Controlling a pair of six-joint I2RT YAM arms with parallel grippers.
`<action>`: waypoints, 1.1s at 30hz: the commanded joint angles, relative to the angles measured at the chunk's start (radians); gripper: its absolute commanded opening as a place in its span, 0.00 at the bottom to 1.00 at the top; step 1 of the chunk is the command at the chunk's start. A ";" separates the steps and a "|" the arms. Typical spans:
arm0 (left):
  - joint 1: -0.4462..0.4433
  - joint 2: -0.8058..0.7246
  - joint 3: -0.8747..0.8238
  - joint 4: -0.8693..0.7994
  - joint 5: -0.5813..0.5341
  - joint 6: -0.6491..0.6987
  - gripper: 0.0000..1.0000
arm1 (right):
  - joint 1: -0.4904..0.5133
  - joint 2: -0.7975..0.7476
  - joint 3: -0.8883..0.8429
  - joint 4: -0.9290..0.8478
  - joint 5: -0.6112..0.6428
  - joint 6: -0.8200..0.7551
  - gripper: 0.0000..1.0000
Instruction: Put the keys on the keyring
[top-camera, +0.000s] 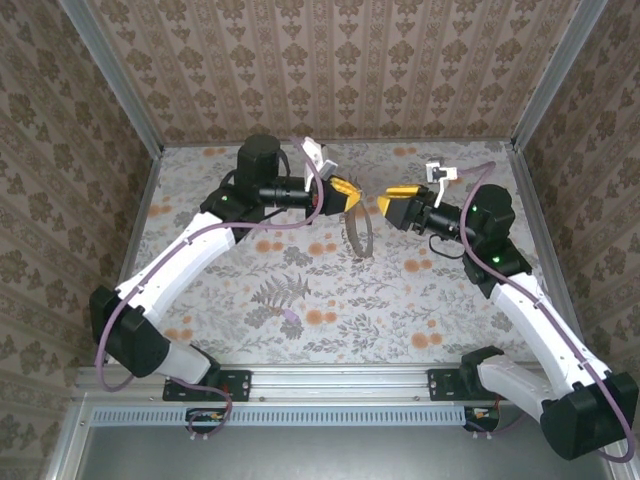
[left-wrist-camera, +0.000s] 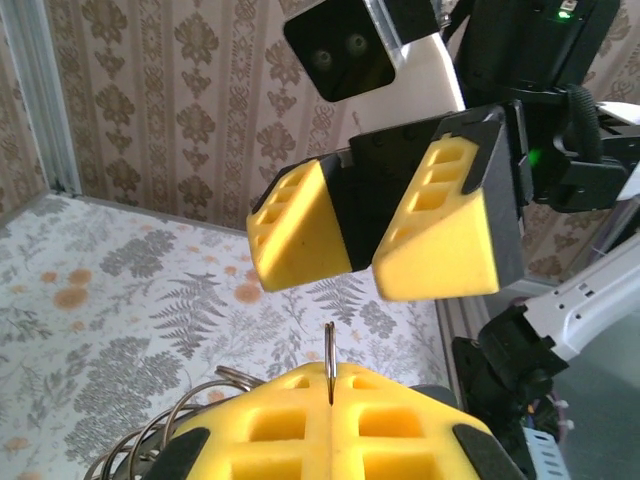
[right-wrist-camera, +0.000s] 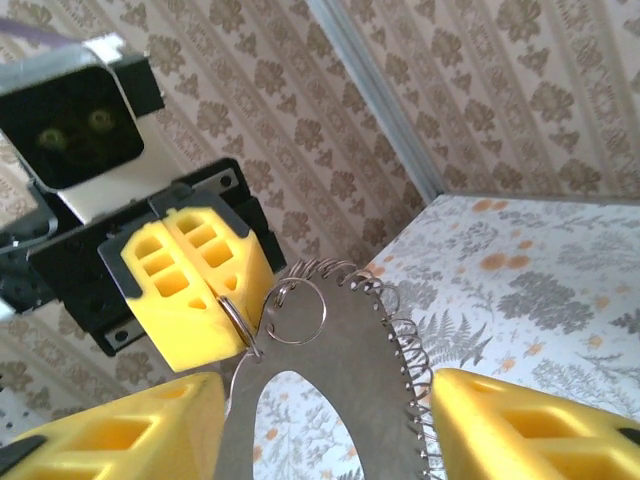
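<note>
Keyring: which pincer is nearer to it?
Left. The left pincer is shut on the keyring; the right pincer is open, its fingers apart but still short of it.

No readable text, labels, brands, numbers or signs anywhere

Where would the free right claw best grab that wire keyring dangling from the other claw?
Probably the keyring on its bare lower arc, away from the top, where the shut left gripper pinches it. The open right gripper should come in level from the right. The loop hangs beyond its fingertips, so they must reach it before they can close across the thin wire.
</note>
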 joint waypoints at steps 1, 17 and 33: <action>0.005 0.015 0.064 -0.123 0.067 0.050 0.00 | -0.008 0.012 0.037 0.055 -0.108 -0.026 0.49; 0.015 0.083 0.163 -0.312 0.129 0.122 0.00 | -0.012 0.112 0.106 0.084 -0.281 -0.016 0.39; 0.017 0.100 0.180 -0.324 0.138 0.134 0.00 | 0.032 0.157 0.121 0.037 -0.292 -0.053 0.31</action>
